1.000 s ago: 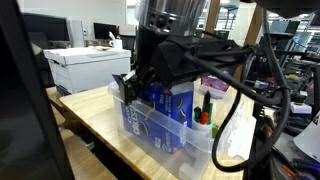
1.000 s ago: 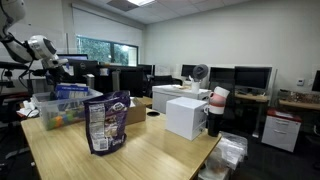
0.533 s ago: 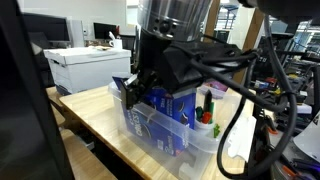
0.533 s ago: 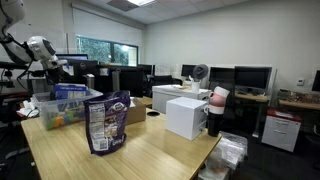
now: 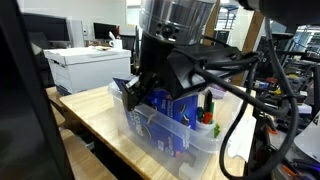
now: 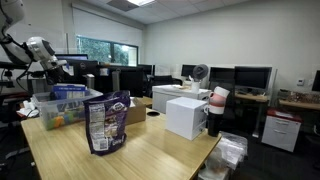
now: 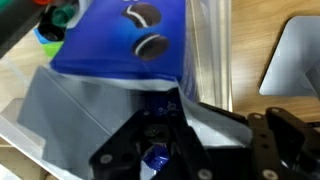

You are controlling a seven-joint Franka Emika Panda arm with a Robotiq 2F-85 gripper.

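Your gripper (image 7: 160, 150) has its fingers pressed together, and a thin blue strip of the blue cookie package (image 7: 130, 40) seems to be pinched between them, at the package's end seam. The package stands in the clear plastic bin (image 5: 150, 132), on its long edge, close to the bin wall that faces the wrist camera. The bin sits on the wooden table (image 5: 92, 108).

I judge that this package is light, and soft on the outside: a shiny film around a tray of cookies. The film is slippery and the seam is thin, so a grip there can slide or tear. The body of the package is stiffer, but the cookies inside are fragile, so a hard squeeze across the middle is not good for them. The flat seam at the end, taken deep, looks like the best place to hold.

In an exterior view the arm comes down from above, and the gripper (image 5: 133, 92) points downward at the far end of the bin, with dark cables hanging beside it. Behind the package some small bottles (image 5: 205, 108) stand in the same bin. A snack bag (image 6: 105, 122) stands on the table, well apart from the bin (image 6: 45, 108)
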